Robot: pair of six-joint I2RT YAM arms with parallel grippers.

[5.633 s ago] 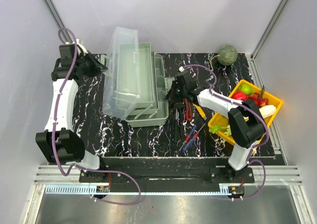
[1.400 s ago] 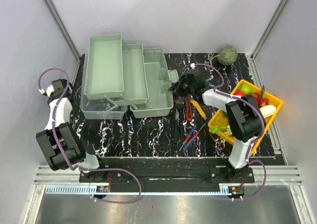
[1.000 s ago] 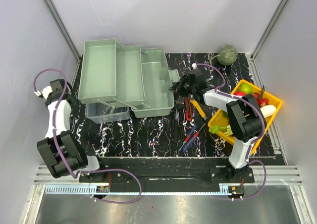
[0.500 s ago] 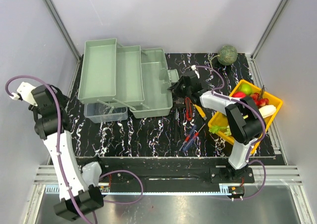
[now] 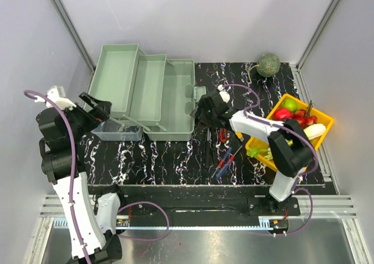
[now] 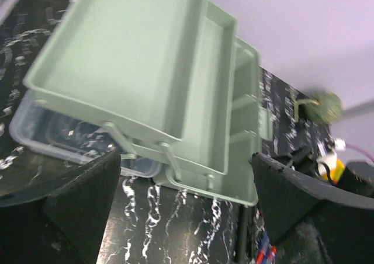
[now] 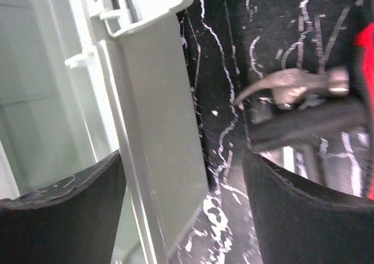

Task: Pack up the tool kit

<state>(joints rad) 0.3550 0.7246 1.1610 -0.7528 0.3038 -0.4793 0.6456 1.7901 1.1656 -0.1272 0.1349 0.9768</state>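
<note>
The tool kit's pale grey-green toolbox (image 5: 175,100) stands open at the back left, its trays (image 6: 134,71) folded out leftward over the clear lid (image 5: 114,132). My left gripper (image 5: 98,109) hovers open at the trays' left edge, with nothing between its fingers (image 6: 64,208). At the box's right end my right gripper (image 5: 203,109) is open, and the box's end wall (image 7: 166,153) lies between its jaws. Right of the box on the mat lie a black hammer (image 7: 292,86), red pliers (image 5: 224,134) and red and blue screwdrivers (image 5: 225,162).
A yellow tray (image 5: 324,122) of fruit sits at the right edge of the black marbled mat. A green melon (image 5: 269,64) rests at the back right corner. Grey walls close in on the left, back and right.
Both grippers have opened. The left arm moved left and toward the front, to the trays' edge. The right gripper stayed at the box's end wall, and the toolbox shifted slightly.
</note>
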